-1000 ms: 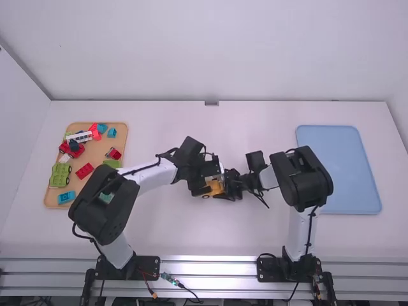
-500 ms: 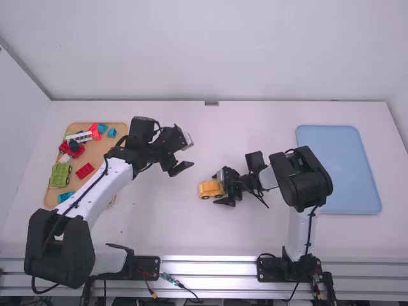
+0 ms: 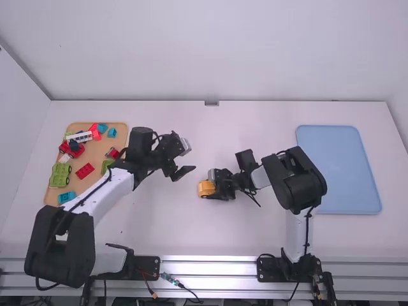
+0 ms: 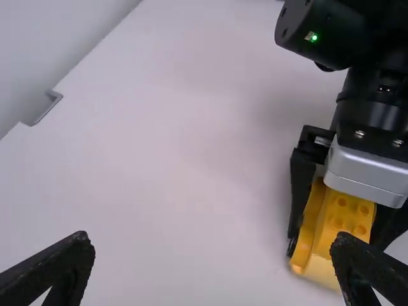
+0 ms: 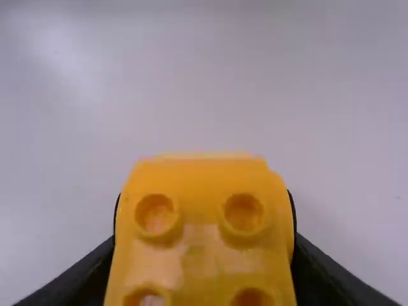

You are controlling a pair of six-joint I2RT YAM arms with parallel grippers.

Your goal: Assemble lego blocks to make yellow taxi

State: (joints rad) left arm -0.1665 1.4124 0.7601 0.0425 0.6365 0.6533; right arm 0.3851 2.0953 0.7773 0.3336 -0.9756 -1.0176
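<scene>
Recently separated from the work, the left claw (image 4: 211,237) stands with its fingers apart and nothing between them, its arm having swung back from the taxi; the right claw (image 5: 204,248) has since shifted farther over the yellow plastic taxi body (image 4: 344,213), covering more of it in the high view. It is clamped on the body, one finger against each side. The body lies near the middle of the white, matte counter (image 4: 178,159). The change suggests that joining by two arms has given way to handling by one, probably to press, turn or carry the piece; whether assembly is complete cannot be told.

Note the smooth, slightly glossy plastic, the rounded flanks and the short cylindrical studs on the upper face. At left, a flat tan tray (image 3: 95,153) with rounded corners bears assorted coloured blocks; at right lies a smooth blue tray (image 3: 338,169).
</scene>
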